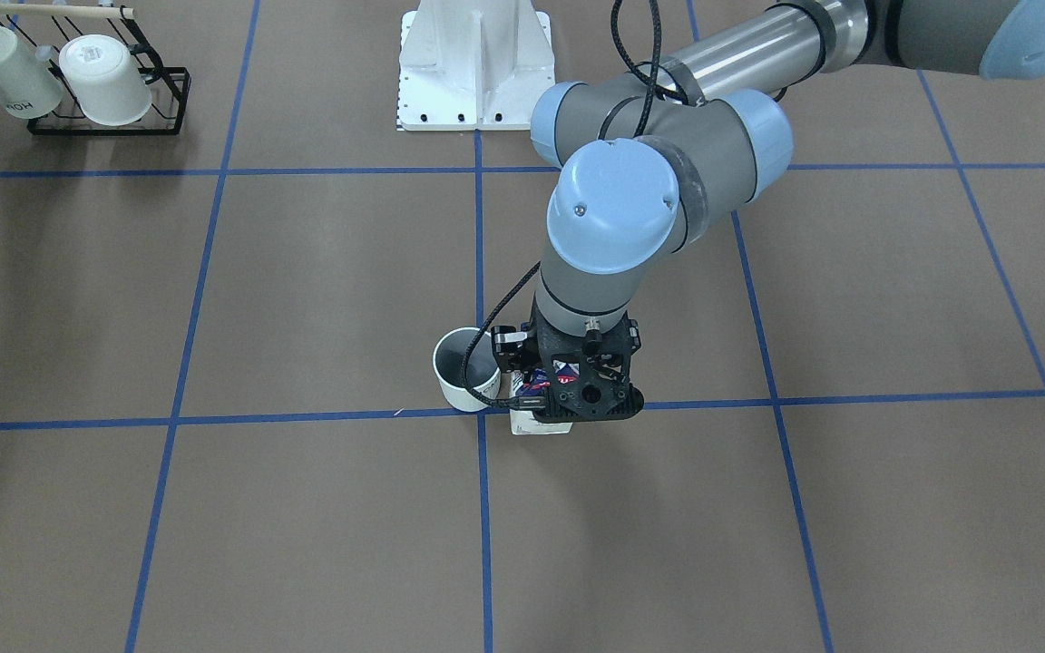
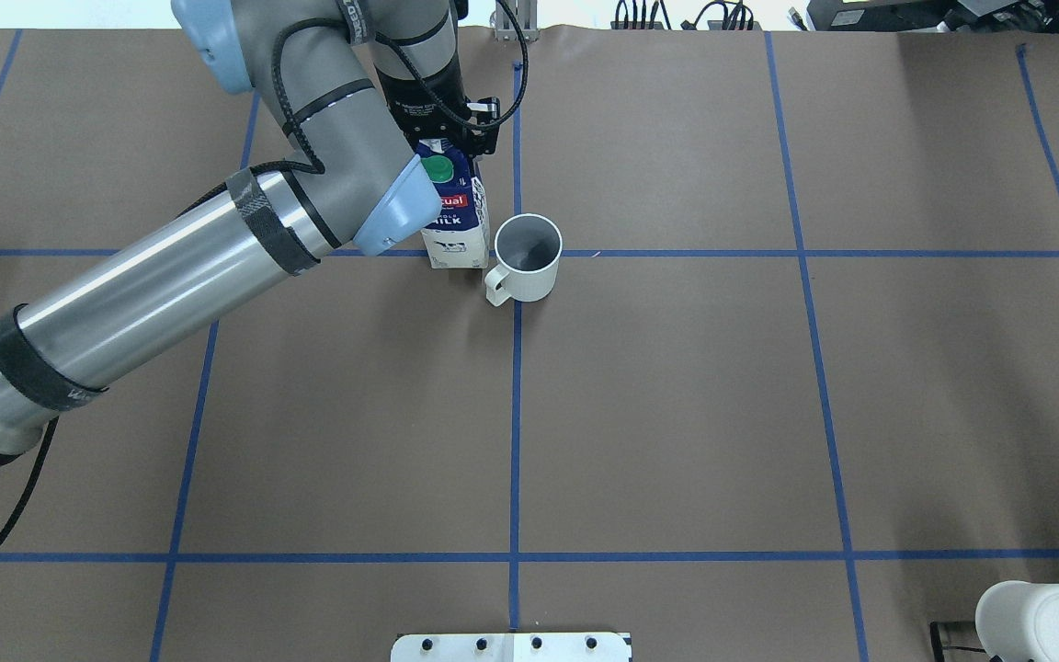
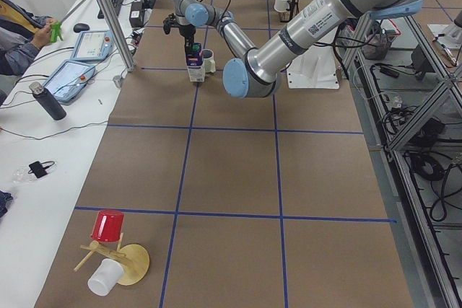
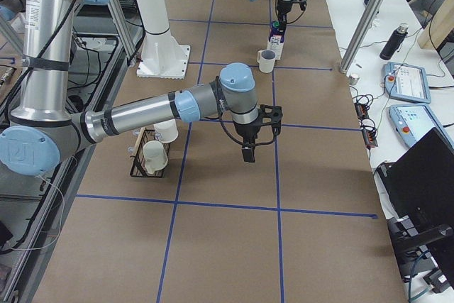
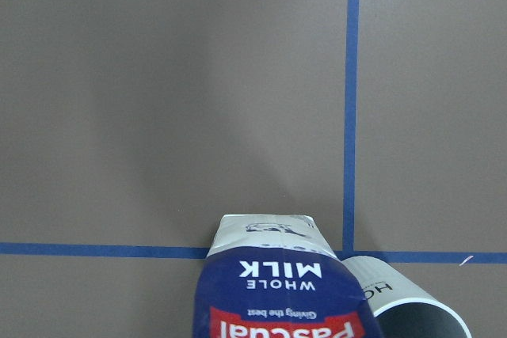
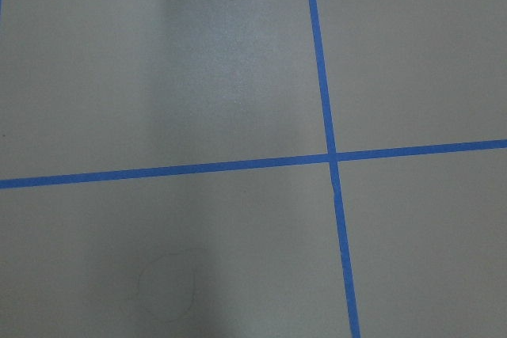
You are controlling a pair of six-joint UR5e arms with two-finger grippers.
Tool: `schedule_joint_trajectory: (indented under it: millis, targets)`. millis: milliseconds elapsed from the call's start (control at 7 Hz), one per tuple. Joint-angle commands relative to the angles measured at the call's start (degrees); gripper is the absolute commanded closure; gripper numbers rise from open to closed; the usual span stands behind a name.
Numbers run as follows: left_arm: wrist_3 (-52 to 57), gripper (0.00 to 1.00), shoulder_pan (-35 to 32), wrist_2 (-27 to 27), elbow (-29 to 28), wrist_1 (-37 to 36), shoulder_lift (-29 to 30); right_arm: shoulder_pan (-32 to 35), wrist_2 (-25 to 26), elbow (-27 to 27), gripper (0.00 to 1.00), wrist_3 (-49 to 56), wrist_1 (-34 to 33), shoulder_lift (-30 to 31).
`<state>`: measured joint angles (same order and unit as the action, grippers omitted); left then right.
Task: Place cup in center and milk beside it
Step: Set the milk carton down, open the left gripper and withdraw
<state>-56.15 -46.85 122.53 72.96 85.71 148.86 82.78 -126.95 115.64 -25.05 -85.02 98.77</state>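
The white cup (image 2: pixel 527 262) stands upright on the center crossing of blue tape (image 1: pixel 483 413), handle toward the robot. The dark-blue and white milk carton (image 2: pixel 456 221) stands upright right beside it on the robot's left, close but apart, base on the tape line. My left gripper (image 2: pixel 445 142) sits over the carton's top, opening at its upper ridge. The left wrist view shows the carton (image 5: pixel 277 282) and the cup's rim (image 5: pixel 412 306). My right gripper (image 4: pixel 248 152) hovers over bare table near another tape crossing (image 6: pixel 333 156); I cannot tell whether it is open.
A black wire rack (image 1: pixel 78 86) with two white mugs stands at the robot's right, near its base plate (image 1: pixel 475 68). A wooden stand with a red cup (image 3: pixel 108 227) and a white cup stands at the table's left end.
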Motion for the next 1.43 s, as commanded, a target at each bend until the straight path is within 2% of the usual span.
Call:
schedule_joint_trajectory:
  millis: [0,429,571,714,1000,1143,1286]
  targets:
    - [0.34,0.03,0.0,-0.01,-0.09,0.07,-0.15,-0.07,-0.05,-0.06,0.0,0.0,-0.06,0.02]
    - [0.34,0.01,-2.18,-0.1,2.08,-0.45,-0.67,-0.07,0.04,-0.24,0.0,0.0,-0.06,0.02]
    - [0.16,0.01,-4.11,-0.01,8.02,-0.72,-4.59,-0.07,-0.05,-0.33,0.0,0.0,0.03,0.02]
    - [0.42,0.01,-5.78,0.08,16.87,-0.72,-12.03,-0.07,-0.05,-0.33,0.0,0.0,-0.06,0.02]
    - [7.93,0.01,-10.09,0.25,29.82,-1.59,-24.96,-0.07,-0.05,-0.68,0.0,0.09,-0.06,-0.07]
    - [14.77,0.01,-14.37,0.34,35.36,-1.77,-32.33,-0.07,-0.49,-0.68,0.0,0.09,-0.06,-0.07]
    - [28.85,0.01,-19.28,0.51,37.68,-1.34,-41.8,-0.07,-0.58,-0.77,0.0,0.09,-0.14,-0.25]
